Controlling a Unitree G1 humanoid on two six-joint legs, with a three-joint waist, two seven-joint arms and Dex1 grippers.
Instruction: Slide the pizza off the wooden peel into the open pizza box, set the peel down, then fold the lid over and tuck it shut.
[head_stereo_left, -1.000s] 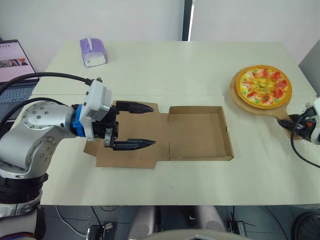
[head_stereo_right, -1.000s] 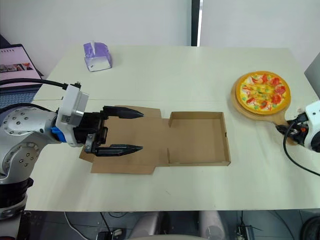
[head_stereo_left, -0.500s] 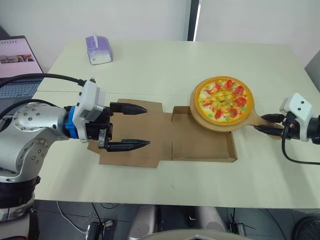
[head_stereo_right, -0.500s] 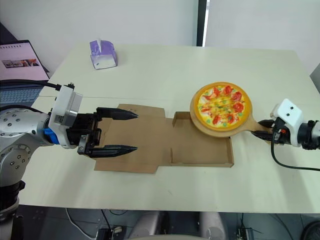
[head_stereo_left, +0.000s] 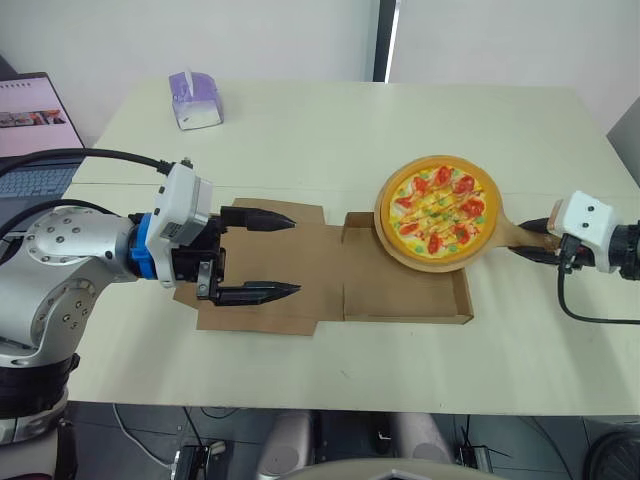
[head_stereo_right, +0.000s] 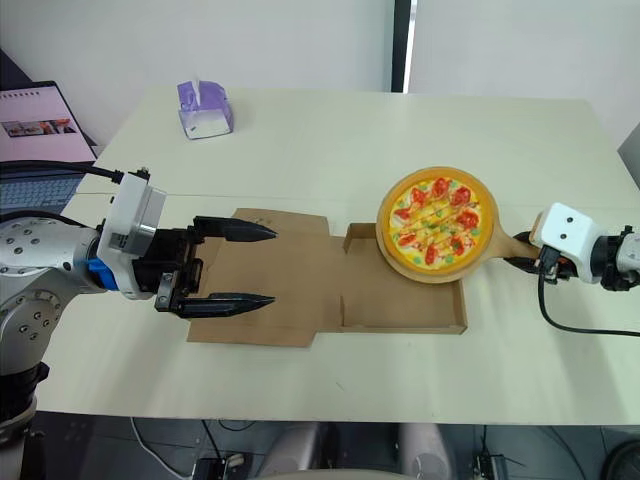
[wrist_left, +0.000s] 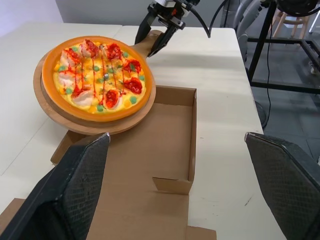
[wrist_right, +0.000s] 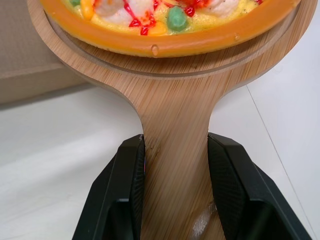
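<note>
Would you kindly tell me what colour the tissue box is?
Purple tissue box, clearest in the right eye view.

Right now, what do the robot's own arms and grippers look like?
The left arm is rounded silver-grey metal with a ring of bolts, a blue band and a white box at the wrist, and a thick black cable over it. The left gripper has two long, pointed black fingers. The right gripper is black too, with a rounded white box and a thin black cable.
</note>
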